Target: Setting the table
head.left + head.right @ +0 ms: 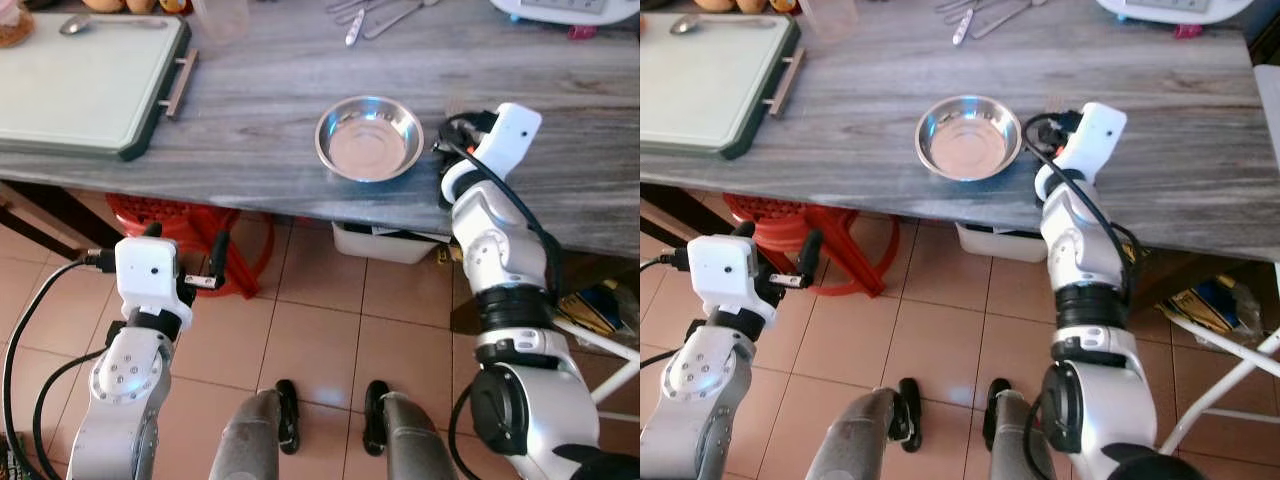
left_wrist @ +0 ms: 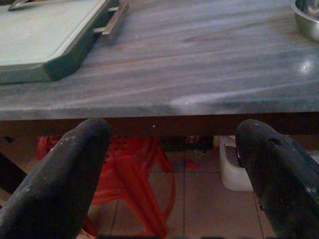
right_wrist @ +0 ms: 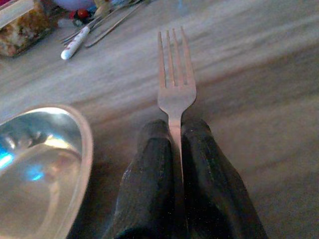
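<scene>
Beside the steel bowl, the right pincer grips a fork

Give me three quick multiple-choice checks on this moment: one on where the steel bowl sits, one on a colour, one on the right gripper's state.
1. Where is the steel bowl?
A. On the green tray
B. On the grey wooden table, near its front edge
C. On the floor tiles

2. What colour is the stool under the table?
A. Blue
B. White
C. Red

3. What is the right gripper doing?
A. Shut on a fork
B. Open above the bowl
C. Holding a spoon

Answers:
1. B, the bowl rests on bare tabletop, apart from the green tray on the robot's left.
2. C, red plastic shows below the table edge, beyond the open left gripper.
3. A, in the right wrist view both fingers clamp the handle of the fork, tines pointing forward beside the bowl.
</scene>
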{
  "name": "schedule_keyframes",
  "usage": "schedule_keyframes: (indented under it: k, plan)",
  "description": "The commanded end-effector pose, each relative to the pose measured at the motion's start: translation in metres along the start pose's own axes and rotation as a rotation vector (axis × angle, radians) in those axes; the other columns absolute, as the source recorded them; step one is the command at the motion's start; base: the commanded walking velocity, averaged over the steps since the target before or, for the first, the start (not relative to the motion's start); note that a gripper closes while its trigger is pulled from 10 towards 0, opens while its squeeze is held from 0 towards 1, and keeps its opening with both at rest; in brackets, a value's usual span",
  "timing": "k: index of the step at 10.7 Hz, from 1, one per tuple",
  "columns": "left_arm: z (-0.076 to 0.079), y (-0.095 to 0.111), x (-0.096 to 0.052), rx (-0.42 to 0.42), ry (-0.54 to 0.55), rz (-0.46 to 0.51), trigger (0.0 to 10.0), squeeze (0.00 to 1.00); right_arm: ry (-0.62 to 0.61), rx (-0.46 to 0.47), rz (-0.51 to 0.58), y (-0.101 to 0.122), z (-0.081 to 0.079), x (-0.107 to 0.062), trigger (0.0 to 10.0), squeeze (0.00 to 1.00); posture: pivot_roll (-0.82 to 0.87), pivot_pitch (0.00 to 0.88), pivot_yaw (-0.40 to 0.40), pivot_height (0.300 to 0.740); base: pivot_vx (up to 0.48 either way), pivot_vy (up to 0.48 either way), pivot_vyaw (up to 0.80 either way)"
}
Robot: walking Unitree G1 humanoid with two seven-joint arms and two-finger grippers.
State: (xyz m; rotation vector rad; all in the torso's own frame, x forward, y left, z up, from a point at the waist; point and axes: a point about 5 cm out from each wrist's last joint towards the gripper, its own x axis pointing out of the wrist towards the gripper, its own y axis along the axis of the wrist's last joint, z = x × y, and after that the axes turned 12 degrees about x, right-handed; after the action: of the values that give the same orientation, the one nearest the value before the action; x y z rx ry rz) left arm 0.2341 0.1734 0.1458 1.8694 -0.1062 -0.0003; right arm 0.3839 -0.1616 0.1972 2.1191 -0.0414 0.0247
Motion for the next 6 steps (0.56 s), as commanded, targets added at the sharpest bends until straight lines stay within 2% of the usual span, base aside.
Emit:
schedule_keyframes:
  k: [1, 3, 6]
  plan:
    - [-0.004, 0.001, -0.003, 0.004, 0.003, -0.005, 10.0, 0.00, -0.019, 0.014, -0.077, -0.017, 0.000, -0.001, 10.0, 0.00, 0.13, 0.321, 0.085, 0.740, 0.000, 0.000, 0.00]
    - [-0.002, 0.000, -0.003, 0.002, -0.002, -0.007, 10.0, 0.00, -0.024, 0.003, -0.115, -0.024, 0.001, -0.004, 10.0, 0.00, 0.13, 0.318, 0.081, 0.740, 0.000, 0.000, 0.00]
    - [0.001, 0.000, -0.002, -0.007, -0.012, -0.007, 10.0, 0.00, -0.061, -0.047, -0.163, -0.028, 0.015, -0.007, 10.0, 0.00, 0.12, 0.315, 0.077, 0.740, 0.000, 0.000, 0.00]
